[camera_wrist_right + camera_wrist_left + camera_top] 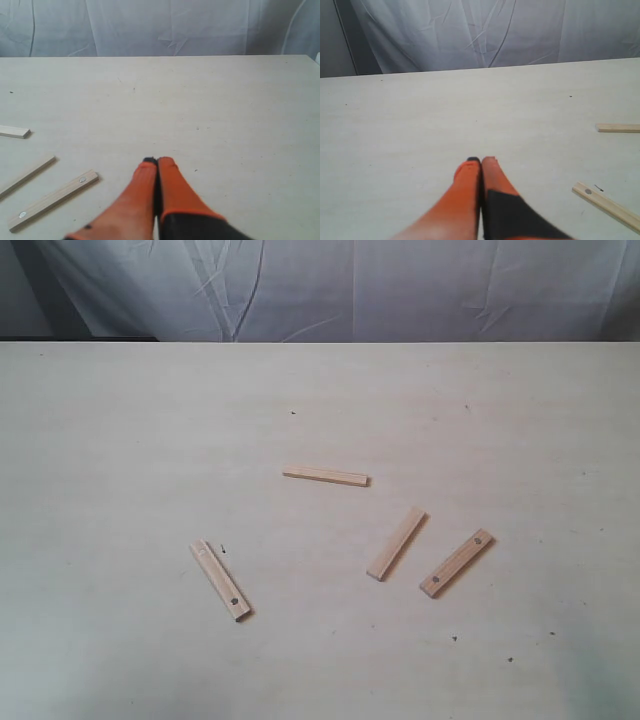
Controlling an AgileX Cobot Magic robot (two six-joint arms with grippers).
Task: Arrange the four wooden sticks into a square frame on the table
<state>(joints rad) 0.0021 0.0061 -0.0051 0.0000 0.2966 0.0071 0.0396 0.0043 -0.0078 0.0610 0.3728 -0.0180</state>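
Four pale wooden sticks lie apart on the cream table, forming no square. One plain stick lies crosswise near the middle. A second plain stick slants at the right of centre, and a holed stick lies beside it. Another holed stick slants at the front left. Neither gripper shows in the exterior view. My left gripper is shut and empty over bare table, with a holed stick off to its side. My right gripper is shut and empty, and a holed stick lies beside it.
A creased white cloth backdrop hangs behind the table's far edge. A few tiny dark specks dot the tabletop. The end of a further stick shows in the left wrist view, and stick ends show in the right wrist view.
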